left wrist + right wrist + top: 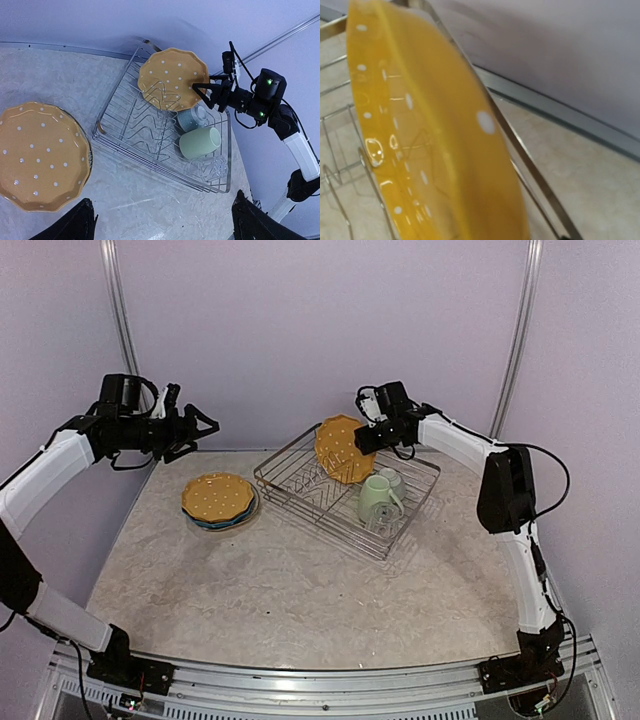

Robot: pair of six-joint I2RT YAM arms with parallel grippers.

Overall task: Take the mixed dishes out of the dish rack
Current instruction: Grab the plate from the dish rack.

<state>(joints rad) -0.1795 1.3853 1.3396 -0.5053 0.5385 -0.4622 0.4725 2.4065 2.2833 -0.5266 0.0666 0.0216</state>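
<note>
The silver wire dish rack (300,483) sits mid-table. An orange scalloped plate (343,448) stands upright in its far end. My right gripper (366,436) is at that plate's right rim with a finger on each side, still apart. In the right wrist view the orange plate (420,140) takes up the left and middle of the frame, blurred, and no fingers show. A pale green mug (375,498), a clear glass (383,523) and a small light-blue bowl (393,478) lie in the rack's right part. My left gripper (200,430) hangs open and empty, high over the table's left side.
A second orange dotted plate (218,496) lies on a stack left of the rack, with a blue rim showing under it. The back wall runs close behind the rack. Marbled tabletop (165,200) lies below the left gripper (162,225).
</note>
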